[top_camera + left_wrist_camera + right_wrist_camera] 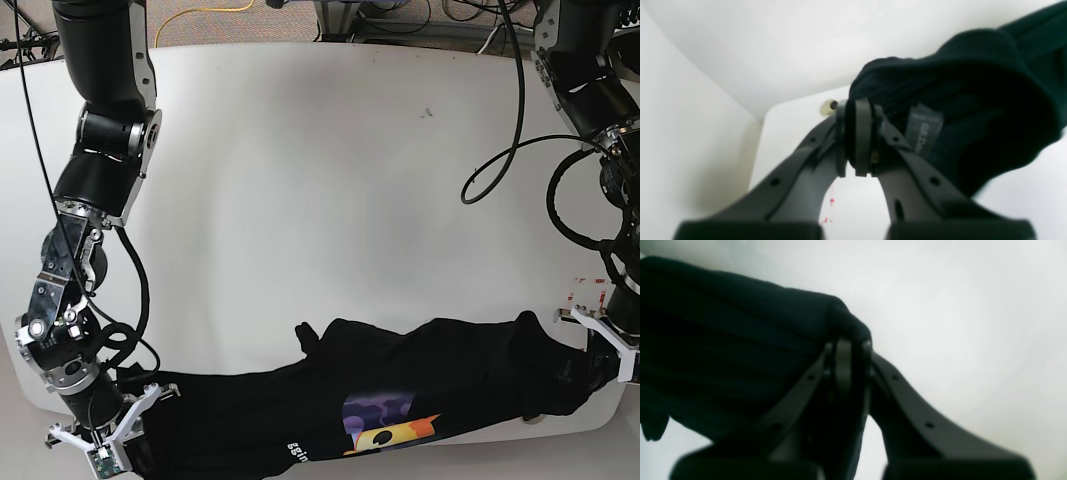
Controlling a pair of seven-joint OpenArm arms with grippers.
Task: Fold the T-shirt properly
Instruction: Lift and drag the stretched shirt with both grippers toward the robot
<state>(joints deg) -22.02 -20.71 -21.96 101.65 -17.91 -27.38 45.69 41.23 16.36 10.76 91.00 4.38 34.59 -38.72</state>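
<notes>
The black T-shirt (pixel 420 375) is stretched in a long band along the front edge of the white table (pixel 330 180), its yellow-orange and purple print (pixel 390 425) facing up. At the band's right end in the base view, my left gripper (pixel 598 352) is shut on the cloth. The left wrist view shows my left gripper (pixel 858 106) pinching the T-shirt (pixel 973 100) beside a grey neck label (pixel 923 130). The right gripper (pixel 135 420) is shut on the band's left end. In its wrist view, the right gripper (pixel 848 343) clamps a bunched edge of the T-shirt (pixel 740 356).
A black cable (pixel 500 150) loops from the arm on the right down over the table. A small red-marked sticker (pixel 585 295) lies near the right edge. Cables and a yellow cord (pixel 200 15) run on the floor behind the table. A small hole (pixel 828 107) marks the tabletop corner.
</notes>
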